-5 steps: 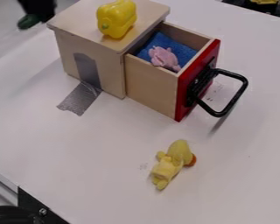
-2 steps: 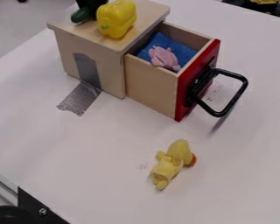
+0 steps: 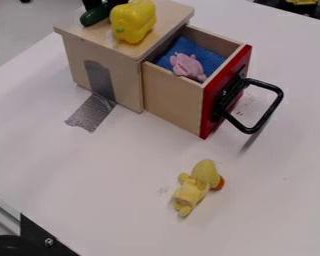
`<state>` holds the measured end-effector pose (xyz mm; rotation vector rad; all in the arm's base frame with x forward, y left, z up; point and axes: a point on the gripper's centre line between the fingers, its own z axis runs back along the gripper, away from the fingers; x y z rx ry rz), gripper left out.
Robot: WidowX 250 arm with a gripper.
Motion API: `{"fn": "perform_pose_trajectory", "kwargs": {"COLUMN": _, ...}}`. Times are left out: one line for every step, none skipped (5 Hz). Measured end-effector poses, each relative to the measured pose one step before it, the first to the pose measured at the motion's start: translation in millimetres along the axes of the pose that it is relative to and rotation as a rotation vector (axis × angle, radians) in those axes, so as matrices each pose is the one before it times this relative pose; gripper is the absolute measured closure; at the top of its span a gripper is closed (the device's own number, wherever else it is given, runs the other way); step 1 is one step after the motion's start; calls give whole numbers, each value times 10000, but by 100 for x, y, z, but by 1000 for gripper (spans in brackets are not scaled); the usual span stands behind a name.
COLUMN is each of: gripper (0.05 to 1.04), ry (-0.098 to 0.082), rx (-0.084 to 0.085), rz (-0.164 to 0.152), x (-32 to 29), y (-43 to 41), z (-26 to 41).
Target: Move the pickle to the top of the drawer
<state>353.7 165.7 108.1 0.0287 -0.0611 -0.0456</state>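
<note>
Dark green, smooth, rounded pickle is now lying on the pale wooden top of the drawer unit, by its upper-left edge in view; a second ago it was hanging off beyond that edge. Black claw is looking open around it, fingers parting since the last frame, so placement is probably done and only backing off is remaining. Pickle is showing its blunt near end, its far part running up toward the claw. Yellow plastic bell pepper is standing just beside it. Red-fronted drawer is sitting open, holding pink plush toy on blue cloth. Yellow plush duck is lying toward the counter's near edge.
</note>
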Motion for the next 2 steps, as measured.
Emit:
{"fn": "perform_pose_trajectory", "kwargs": {"gripper": 86, "ry": -452, "rx": 228, "rz": 110, "x": -227, "y": 186, "z": 2502}}
{"fn": "perform_pose_trajectory", "kwargs": {"gripper": 86, "ry": -526, "rx": -97, "rz": 64, "x": -363, "y": -48, "z": 3083}}
